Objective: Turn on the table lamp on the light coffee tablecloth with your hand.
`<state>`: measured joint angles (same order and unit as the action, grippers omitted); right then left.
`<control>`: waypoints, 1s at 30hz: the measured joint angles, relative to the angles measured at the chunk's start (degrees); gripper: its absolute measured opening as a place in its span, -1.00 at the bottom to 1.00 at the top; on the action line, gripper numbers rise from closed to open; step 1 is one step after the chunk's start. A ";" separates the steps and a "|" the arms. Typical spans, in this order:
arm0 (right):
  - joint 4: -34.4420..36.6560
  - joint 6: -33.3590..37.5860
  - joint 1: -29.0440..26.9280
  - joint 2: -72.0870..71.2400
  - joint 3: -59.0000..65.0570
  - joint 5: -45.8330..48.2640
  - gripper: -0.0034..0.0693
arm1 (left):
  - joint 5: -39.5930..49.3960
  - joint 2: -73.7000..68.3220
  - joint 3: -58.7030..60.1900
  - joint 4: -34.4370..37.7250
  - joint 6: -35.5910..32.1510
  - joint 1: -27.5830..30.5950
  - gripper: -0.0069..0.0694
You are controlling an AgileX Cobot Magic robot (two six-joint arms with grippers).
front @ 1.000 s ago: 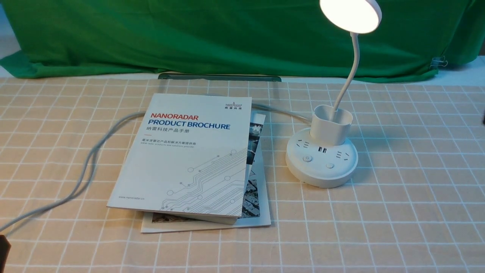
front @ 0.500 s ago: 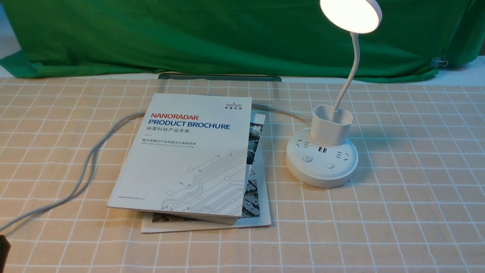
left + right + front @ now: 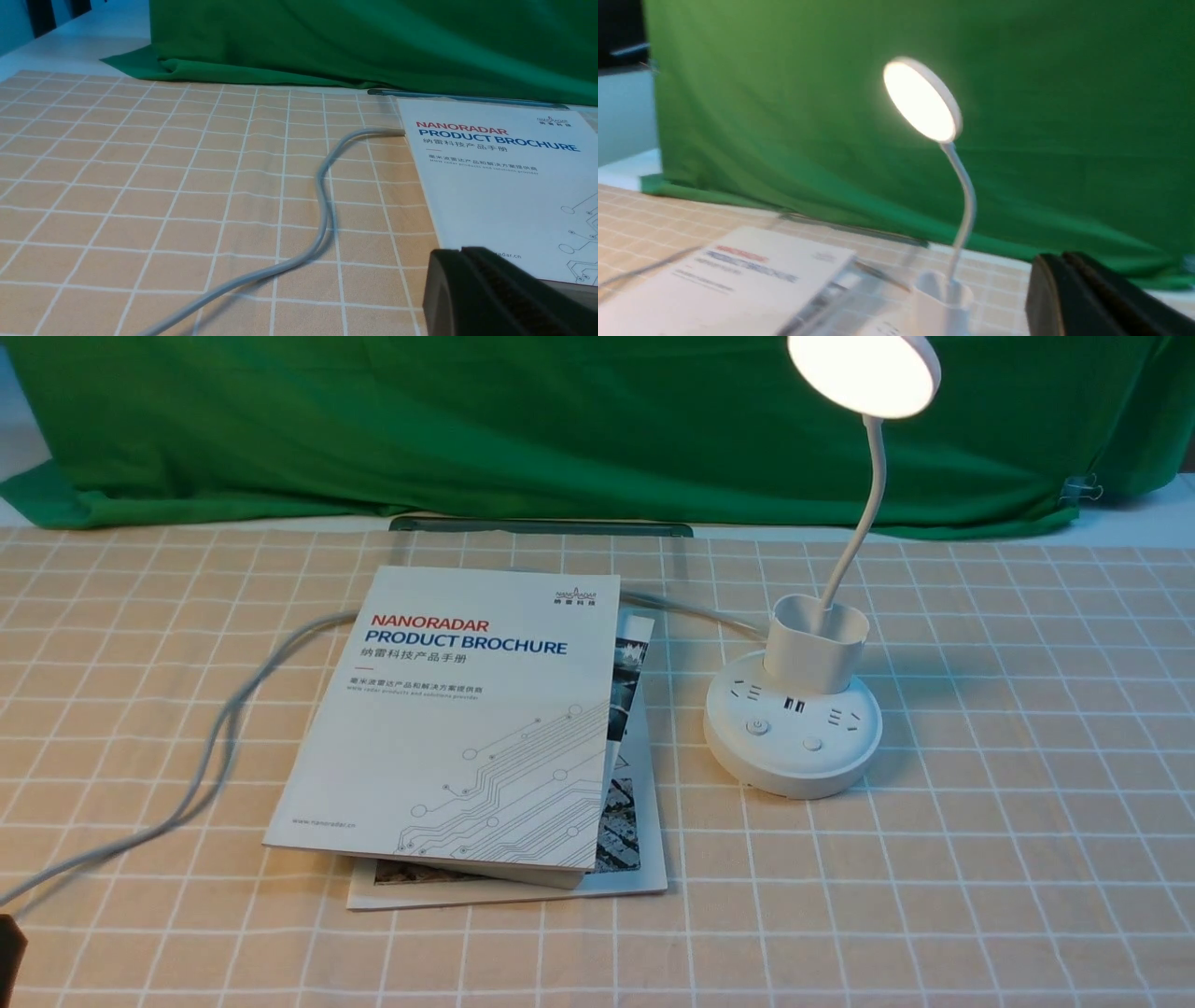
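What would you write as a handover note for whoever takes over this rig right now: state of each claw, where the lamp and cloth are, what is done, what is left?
Left claw: shut, empty, low over the light tan-beige grid-lined tablecloth beside the white brochure.
Right claw: shut, empty, raised, well clear of the lamp.
White plastic table lamp with round disc head: upright on the cloth, right of the brochure, its grey cable trailing left.
Done: the lamp head glows, so it is on.
Left: nothing visible.
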<state>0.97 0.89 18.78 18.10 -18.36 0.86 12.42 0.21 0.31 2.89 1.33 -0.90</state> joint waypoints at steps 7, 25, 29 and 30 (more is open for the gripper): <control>-0.97 -1.44 -11.97 -9.83 12.47 -0.86 -0.82 | 0.00 0.00 0.00 0.00 0.00 0.00 -0.76; -7.03 -11.22 -18.72 -17.88 18.97 10.82 -0.82 | 0.20 0.00 0.00 0.00 0.00 0.00 -0.76; -6.38 -11.05 -18.72 -17.88 18.97 12.29 -0.82 | 0.20 0.00 0.00 0.00 0.00 0.00 -0.76; -6.35 -10.94 -18.72 -17.88 18.97 12.51 -0.82 | 0.20 0.00 0.00 0.00 0.00 0.00 -0.76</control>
<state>-5.38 -10.06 0.06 0.22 0.62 13.37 12.62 0.21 0.31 2.89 1.33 -0.90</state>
